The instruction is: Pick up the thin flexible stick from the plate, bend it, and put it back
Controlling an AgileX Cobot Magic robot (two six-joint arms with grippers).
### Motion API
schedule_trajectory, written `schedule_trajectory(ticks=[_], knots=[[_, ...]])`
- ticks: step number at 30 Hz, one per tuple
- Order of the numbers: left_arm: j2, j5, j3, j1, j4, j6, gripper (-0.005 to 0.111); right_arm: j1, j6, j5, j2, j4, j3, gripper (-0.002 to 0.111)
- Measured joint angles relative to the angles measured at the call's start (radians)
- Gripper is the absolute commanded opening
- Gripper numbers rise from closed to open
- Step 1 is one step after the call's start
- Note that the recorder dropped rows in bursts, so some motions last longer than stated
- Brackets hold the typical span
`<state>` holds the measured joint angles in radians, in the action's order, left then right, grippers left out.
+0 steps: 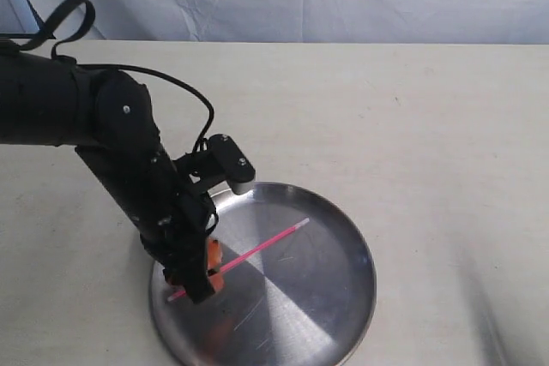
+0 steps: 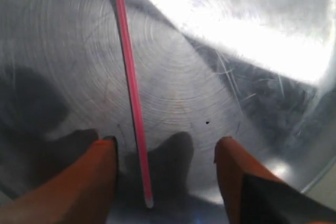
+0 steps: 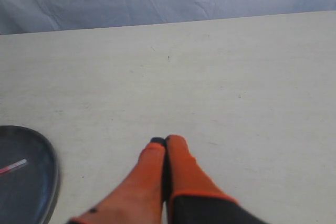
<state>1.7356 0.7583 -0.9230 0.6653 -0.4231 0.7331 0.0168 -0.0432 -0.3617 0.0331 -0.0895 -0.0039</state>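
Exterior view: The round shallow silver metal plate [image 1: 330, 297] sits near the front of the off-white surface [image 1: 412, 126], a little left of middle. The very thin bright pink plastic stick [image 1: 262, 248] lies flat in it on a diagonal, its whitish tip toward the far right and its other end at the near left. The black left arm [image 1: 129, 169] reaches down over the plate's left side, and the left jaws hang at the stick's near-left end. The right jaws are out of sight here.

Left wrist view: The left jaws are spread wide and hold nothing. The stick [image 2: 131, 77] runs between the two orange fingers [image 2: 100, 177], nearer one of them and touching neither. It rests on the brushed metal.

Right wrist view: The right jaws are pressed together and empty, over bare surface to the right of the plate [image 3: 51, 174]. Only the stick's whitish tip [image 3: 16, 166] and a short length of pink show.

Handling, my judgement: the stick is very light, springy and slick. It lies flush on smooth metal and may skid or roll as the jaws close. Pinch squarely close to the near-left end and leave the long part free for bending. Use a gentle squeeze, as it could kink.
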Motion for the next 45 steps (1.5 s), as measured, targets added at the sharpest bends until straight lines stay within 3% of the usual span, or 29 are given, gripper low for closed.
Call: schedule_trajectory(ticks=[13, 16, 22, 34, 45], knots=[[0.106, -0.044, -0.004, 0.0, 0.068, -0.097, 0.055, 0.0, 0.0, 0.0, 0.0, 0.0, 0.0, 0.0], [0.106, -0.048, -0.004, 0.0, 0.074, -0.097, 0.041, 0.0, 0.0, 0.0, 0.0, 0.0, 0.0, 0.0], [0.111, -0.066, -0.004, 0.0, 0.088, -0.097, -0.001, 0.0, 0.0, 0.0, 0.0, 0.0, 0.0, 0.0], [0.106, -0.06, -0.015, 0.0, 0.103, -0.101, 0.0, 0.0, 0.0, 0.0, 0.0, 0.0, 0.0, 0.0], [-0.014, -0.037, -0.03, 0.0, 0.107, -0.101, 0.0, 0.0, 0.0, 0.0, 0.0, 0.0, 0.0, 0.0]])
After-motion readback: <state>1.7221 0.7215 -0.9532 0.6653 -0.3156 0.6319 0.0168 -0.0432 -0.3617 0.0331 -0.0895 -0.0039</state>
